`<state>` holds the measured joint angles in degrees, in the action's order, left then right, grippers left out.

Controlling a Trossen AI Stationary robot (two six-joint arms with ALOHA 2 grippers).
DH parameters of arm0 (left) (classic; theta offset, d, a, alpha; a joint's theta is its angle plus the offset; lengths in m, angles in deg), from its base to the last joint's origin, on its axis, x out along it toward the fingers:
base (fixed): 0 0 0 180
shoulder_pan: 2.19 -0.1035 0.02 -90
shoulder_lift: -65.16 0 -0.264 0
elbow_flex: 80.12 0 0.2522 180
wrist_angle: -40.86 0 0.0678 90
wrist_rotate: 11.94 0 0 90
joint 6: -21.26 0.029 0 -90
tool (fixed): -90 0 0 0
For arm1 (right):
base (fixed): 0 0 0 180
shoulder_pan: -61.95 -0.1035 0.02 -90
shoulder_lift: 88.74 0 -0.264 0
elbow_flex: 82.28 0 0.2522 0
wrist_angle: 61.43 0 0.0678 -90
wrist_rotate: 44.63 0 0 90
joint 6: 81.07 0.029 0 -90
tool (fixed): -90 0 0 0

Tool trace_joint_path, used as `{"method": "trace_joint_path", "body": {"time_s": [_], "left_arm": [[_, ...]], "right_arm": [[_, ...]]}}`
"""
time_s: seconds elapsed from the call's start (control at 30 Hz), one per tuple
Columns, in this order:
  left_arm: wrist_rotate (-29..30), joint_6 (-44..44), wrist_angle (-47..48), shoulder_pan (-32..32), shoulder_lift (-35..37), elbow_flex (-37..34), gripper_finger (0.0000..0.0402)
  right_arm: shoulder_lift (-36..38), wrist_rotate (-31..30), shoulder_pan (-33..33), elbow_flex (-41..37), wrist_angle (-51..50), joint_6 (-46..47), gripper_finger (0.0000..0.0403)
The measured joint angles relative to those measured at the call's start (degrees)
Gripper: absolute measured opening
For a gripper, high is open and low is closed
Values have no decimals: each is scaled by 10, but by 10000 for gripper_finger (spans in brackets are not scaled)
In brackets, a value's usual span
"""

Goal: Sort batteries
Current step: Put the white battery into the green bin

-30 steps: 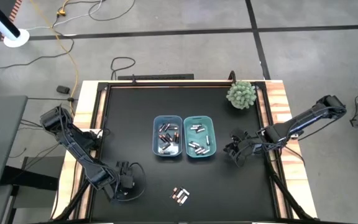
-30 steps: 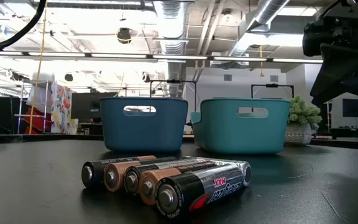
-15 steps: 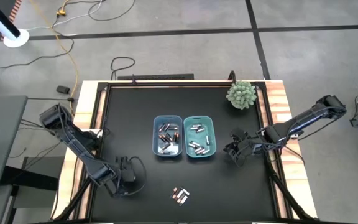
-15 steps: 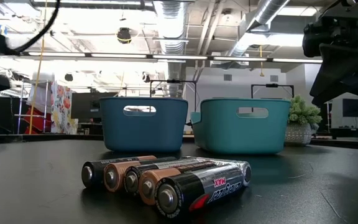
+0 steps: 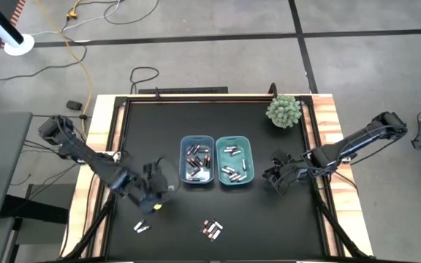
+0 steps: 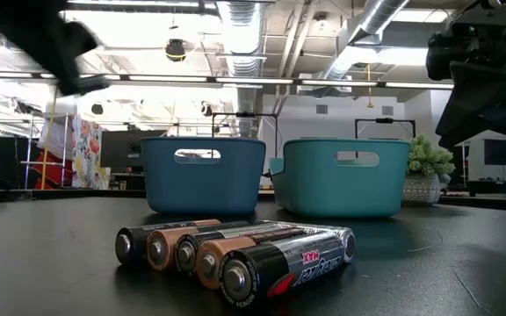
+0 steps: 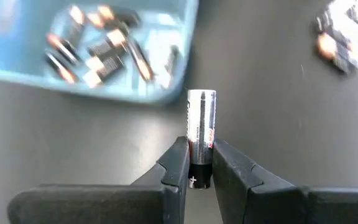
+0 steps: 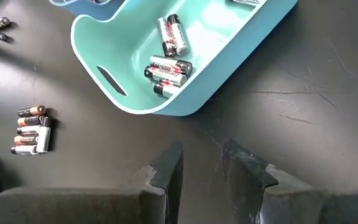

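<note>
While many batteries [image 5: 197,158] already lie in the blue bin [image 5: 196,139] and teal bin [image 5: 234,139], the left tool [image 7: 197,163] grasps one silvery cell [image 7: 201,124] near the blue bin, the right tool [image 8: 197,163] waits released, and two small clusters [image 5: 211,229] remain on the surface [image 5: 283,226].

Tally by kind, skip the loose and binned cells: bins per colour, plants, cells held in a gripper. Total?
blue bin: 1
teal bin: 1
potted plant: 1
battery held in the left gripper: 1
Total: 4
</note>
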<state>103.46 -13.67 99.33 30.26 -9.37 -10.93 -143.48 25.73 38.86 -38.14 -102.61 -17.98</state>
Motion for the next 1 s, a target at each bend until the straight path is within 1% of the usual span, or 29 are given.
{"method": "trace_joint_path", "body": {"time_s": [0.17,0.27,0.33,0.43,0.6,0.73,0.9,1.0], "left_arm": [[-15,92,6,-107,-40,82,49],[-28,143,4,-165,-77,147,49],[-34,167,5,-199,-109,194,49],[-38,180,6,-238,-164,268,49],[-47,206,10,-282,-267,393,48],[-88,235,9,-305,-349,488,48],[-128,240,10,-324,-440,574,48],[-153,217,13,-333,-485,611,48]], "right_arm": [[0,0,-2,0,5,-1,127],[0,0,-8,0,5,-1,127],[0,0,-11,0,5,-1,127],[0,0,-13,0,5,-6,127],[0,0,-13,0,5,-15,127],[0,0,-13,0,5,-17,127],[0,0,-13,0,5,-32,127],[0,0,-13,0,5,-37,127]]}}
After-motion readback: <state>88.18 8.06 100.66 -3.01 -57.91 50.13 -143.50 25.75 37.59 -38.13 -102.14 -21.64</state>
